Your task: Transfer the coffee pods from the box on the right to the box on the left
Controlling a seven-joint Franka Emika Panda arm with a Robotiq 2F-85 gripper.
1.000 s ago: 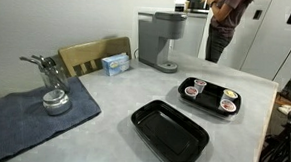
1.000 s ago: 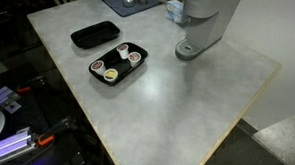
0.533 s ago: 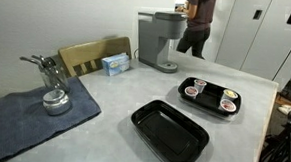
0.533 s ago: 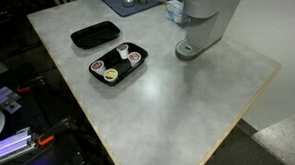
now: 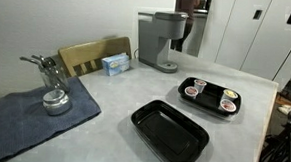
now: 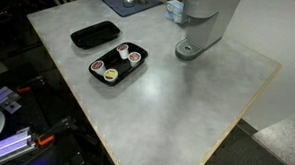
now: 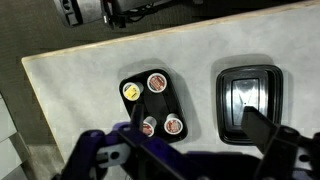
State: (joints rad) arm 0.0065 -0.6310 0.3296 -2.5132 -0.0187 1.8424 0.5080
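Observation:
A black tray holds several coffee pods, one with a yellow lid and others with red-brown lids. It shows in both exterior views. A second black tray stands beside it, empty, and also shows in both exterior views. My gripper shows only in the wrist view. It is open and empty, high above the table, with its fingers spread over the gap between the two trays.
A grey coffee machine stands at the back of the table, with a blue box beside it. A dark cloth with a metal object on it lies at one end. A wooden chair back is behind.
A person in the background of an exterior view has moved partly behind the coffee machine. The trays and pods have not moved.

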